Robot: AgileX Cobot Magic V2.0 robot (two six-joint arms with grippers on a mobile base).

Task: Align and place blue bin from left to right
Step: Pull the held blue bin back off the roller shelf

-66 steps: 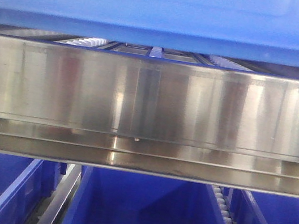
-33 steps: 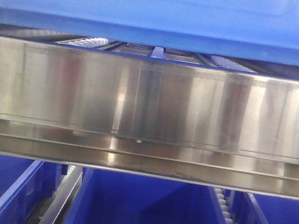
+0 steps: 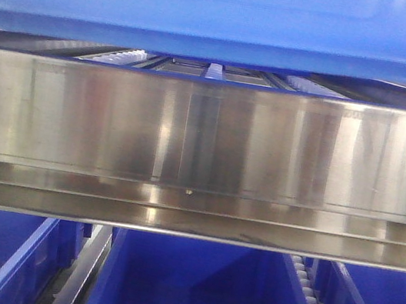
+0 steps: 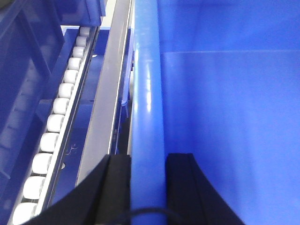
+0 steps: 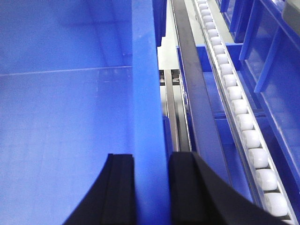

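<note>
In the front-facing view the large bright-blue rectangular plastic bin (image 3: 227, 8) spans the top edge, just above the brushed stainless-steel front beam (image 3: 205, 137) of the roller shelf. Smaller darker blue bins (image 3: 188, 290) sit on the level below, so I judge the bin brought to the shelf but not yet aligned or released. In the left wrist view the left claw (image 4: 149, 164) is clamped on the bin's left wall beside a white roller track (image 4: 54, 124). In the right wrist view the right claw (image 5: 151, 164) grips the right wall likewise; no brand, label or writing is legible anywhere.
</note>
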